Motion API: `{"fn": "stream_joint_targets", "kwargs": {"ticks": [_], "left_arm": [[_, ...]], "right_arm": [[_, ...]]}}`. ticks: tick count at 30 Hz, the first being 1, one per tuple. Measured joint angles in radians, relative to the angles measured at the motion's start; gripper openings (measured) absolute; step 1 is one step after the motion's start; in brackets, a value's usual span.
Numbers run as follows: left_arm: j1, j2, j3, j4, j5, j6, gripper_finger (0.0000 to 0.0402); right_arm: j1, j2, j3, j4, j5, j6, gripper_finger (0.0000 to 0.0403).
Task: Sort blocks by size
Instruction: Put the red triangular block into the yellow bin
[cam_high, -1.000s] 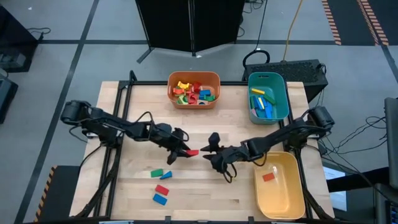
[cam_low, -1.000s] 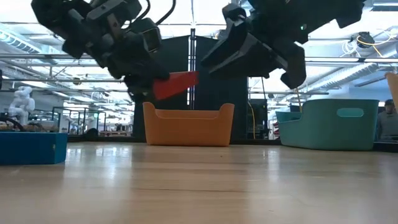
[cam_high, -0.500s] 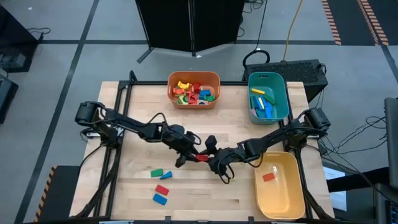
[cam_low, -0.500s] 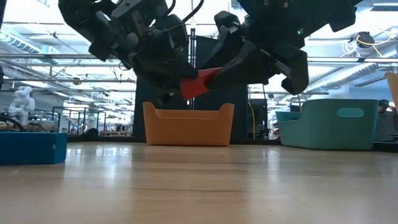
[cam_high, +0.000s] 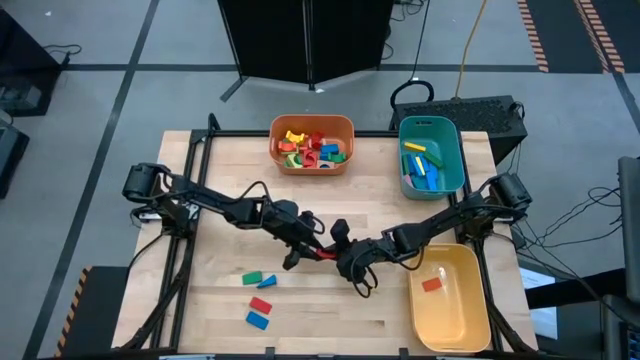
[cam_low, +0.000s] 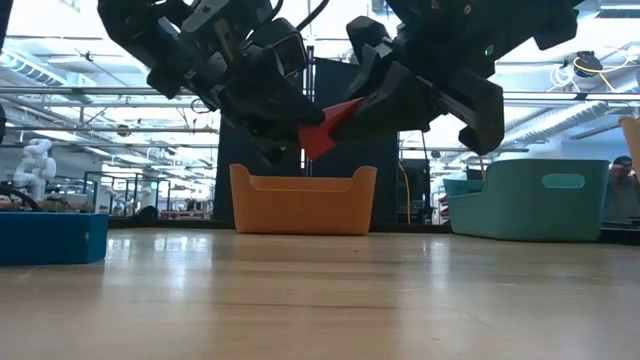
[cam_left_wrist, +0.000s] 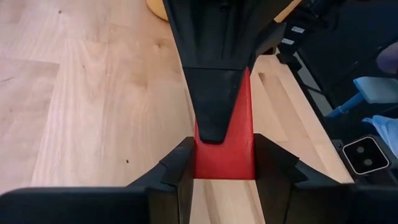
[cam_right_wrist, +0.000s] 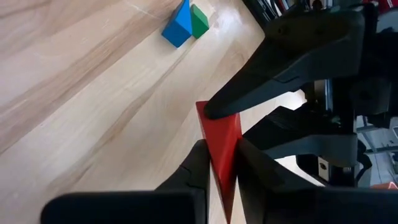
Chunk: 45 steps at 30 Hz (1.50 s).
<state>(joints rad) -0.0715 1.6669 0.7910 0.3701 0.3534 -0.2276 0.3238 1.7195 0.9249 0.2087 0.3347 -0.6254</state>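
A red block (cam_high: 322, 254) hangs in the air above the middle of the table, held from both ends. My left gripper (cam_high: 308, 246) reaches in from the table's left and is shut on one end. My right gripper (cam_high: 338, 256) reaches in from the right and is shut on the other end. In the low view the block (cam_low: 325, 125) is tilted, well above the tabletop. Loose blocks lie flat near the front left: a green and a blue one (cam_high: 258, 279), a red one (cam_high: 260, 305) and a blue one (cam_high: 258, 319). My left gripper pinches the red block's two narrow side edges at its near end (cam_left_wrist: 224, 163) between its two fingers (cam_left_wrist: 180, 171). The fingers come from the table's left, slanting down, along the block. The block is lifted clear and tilted. My right gripper pinches the block's two flat faces at the opposite end (cam_right_wrist: 222, 149) between its two fingers (cam_right_wrist: 199, 165). It comes from the table's right, slanting down. One finger (cam_left_wrist: 214, 106) lies along the block's upper face. The block stays clear of the table.
An orange bin (cam_high: 275, 150) with several mixed blocks stands at the far middle. A teal bin (cam_high: 458, 160) with blue, green and yellow blocks stands far right. A yellow bin (cam_high: 470, 300) at the near right holds a red block (cam_high: 431, 284). Bare wood lies below the grippers.
My left gripper has carried the red block toward the table's right, up to my right gripper, then kept still. My right gripper, open a second ago, has shut on the block's free end. The block stays lifted and now tilts more steeply.
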Motion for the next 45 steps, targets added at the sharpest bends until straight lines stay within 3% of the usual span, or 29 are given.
{"fn": "stream_joint_targets", "kwargs": {"ticks": [6, 11, 23, 26, 33, 39, 45], "left_arm": [[0.000, 0.000, 0.000, 0.004, -0.011, -0.001, 0.0143], [0.007, 0.000, 0.003, -0.022, -0.026, -0.041, 0.0157], [0.032, -0.067, 0.002, 0.003, 0.043, -0.080, 0.0161], [0.033, -0.084, 0.001, 0.005, 0.039, -0.080, 0.0177], [0.046, -0.106, 0.001, -0.148, 0.035, -0.081, 0.0231], [0.045, -0.110, 0.001, -0.328, -0.057, -0.076, 0.0235], [0.037, -0.110, 0.001, -0.376, -0.079, -0.070, 0.0235]], "right_arm": [[0.009, 0.000, 0.000, -0.003, 0.025, 0.016, 0.0035], [0.025, 0.000, 0.000, -0.030, 0.116, 0.028, 0.0035], [0.045, -0.037, -0.001, -0.158, 0.111, 0.133, 0.0032], [0.056, -0.071, 0.001, -0.195, 0.113, 0.164, 0.0032], [0.110, -0.196, 0.000, -0.424, 0.120, 0.333, 0.0033], [0.186, -0.343, 0.000, -0.631, 0.105, 0.551, 0.0034], [0.269, -0.503, 0.000, -0.769, 0.054, 0.793, 0.0037]]}}
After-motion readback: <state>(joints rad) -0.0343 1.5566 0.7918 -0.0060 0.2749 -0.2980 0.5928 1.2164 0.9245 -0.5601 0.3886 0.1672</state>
